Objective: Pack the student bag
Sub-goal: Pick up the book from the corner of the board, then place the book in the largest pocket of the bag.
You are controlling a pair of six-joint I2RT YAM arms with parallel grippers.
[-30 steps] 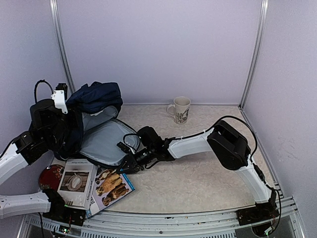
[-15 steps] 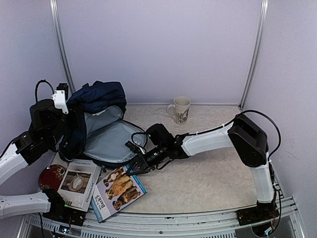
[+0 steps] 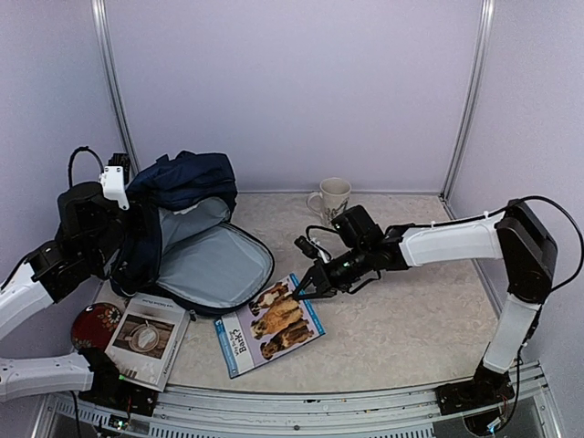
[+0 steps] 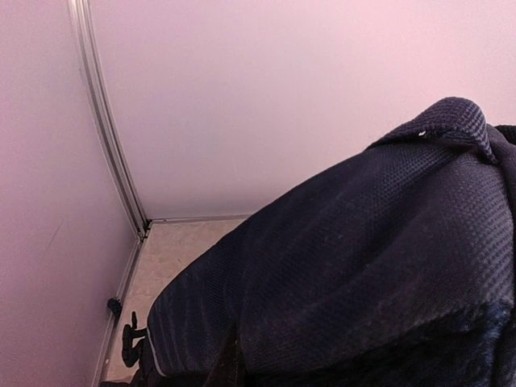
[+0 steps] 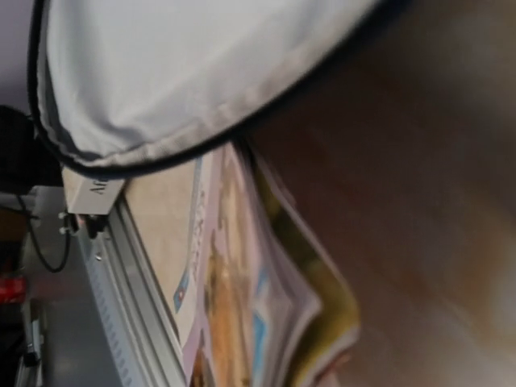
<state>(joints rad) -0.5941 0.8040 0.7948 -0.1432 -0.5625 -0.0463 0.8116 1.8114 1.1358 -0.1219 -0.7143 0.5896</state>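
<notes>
Reach: right arm stretched low leftward, right gripper pinching book corner; left gripper clamped on student bag.

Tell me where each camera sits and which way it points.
Top external: above, behind the robot, looking down at student bag, dog book, mug; both arms show.
Left wrist: against the bag's navy fabric, facing the back wall; no fingers visible.
Right wrist: low, facing dog book and bag lining; fingers unclear.
Shared: all three see the bag.

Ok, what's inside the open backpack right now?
Only bare light grey lining shows inside the student bag; no items visible. Its deeper upper part is covered by the slumped navy top, so I can't tell there.
</notes>
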